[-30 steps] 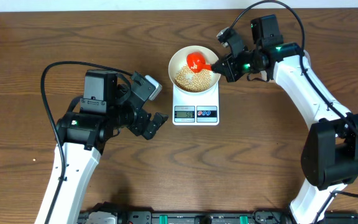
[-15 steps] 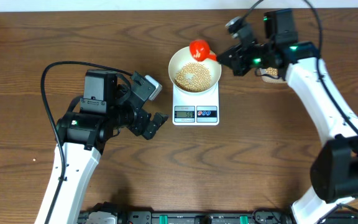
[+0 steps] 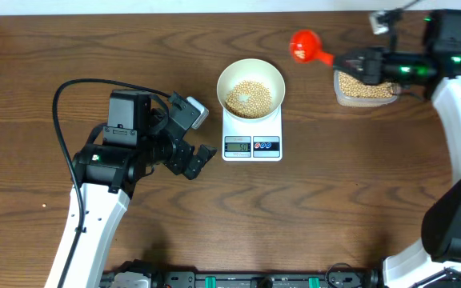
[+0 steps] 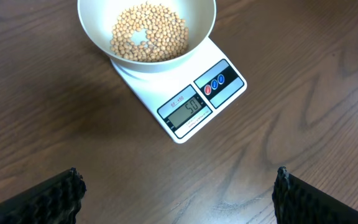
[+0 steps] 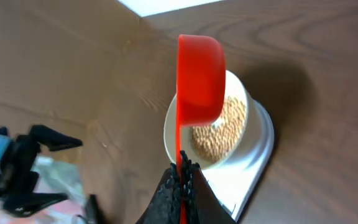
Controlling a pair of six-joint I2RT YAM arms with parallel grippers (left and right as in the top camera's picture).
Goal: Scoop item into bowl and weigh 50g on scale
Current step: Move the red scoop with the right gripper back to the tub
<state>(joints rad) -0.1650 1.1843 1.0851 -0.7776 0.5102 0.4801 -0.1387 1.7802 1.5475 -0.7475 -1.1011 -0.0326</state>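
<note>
1. The right gripper [image 3: 346, 61] is clamped tight on the handle of the red scoop [image 3: 302, 44], which hangs over bare table [image 3: 334, 200] between the bowl [image 3: 250, 66] and the clear container [image 3: 365, 101]. In the right wrist view the scoop is tipped on its side, and I cannot tell whether any beans are in it
2. The beans [image 3: 249, 98] lie heaped in the bowl, which sits on the platform of the scale [image 3: 274, 128]. More of them fill the clear container beside the right arm
3. The left gripper [image 3: 198, 160] stands wide open and empty to the left of the scale, its fingers [image 4: 48, 199] well apart and touching nothing
4. The display [image 4: 188, 107] appears to read 50, so the weighing looks complete. The step in hand is most likely taking the scoop away
5. To do that well, carry the scoop away from the bowl and not back over it, so that no stray bean drops in and spoils the reading
6. Lower the scoop into the container or onto the table gently, and let go only once it rests there
7. Hold both arms and their cables clear of the scale and bowl, since a nudge could shift the figure, then check the display once more
</note>
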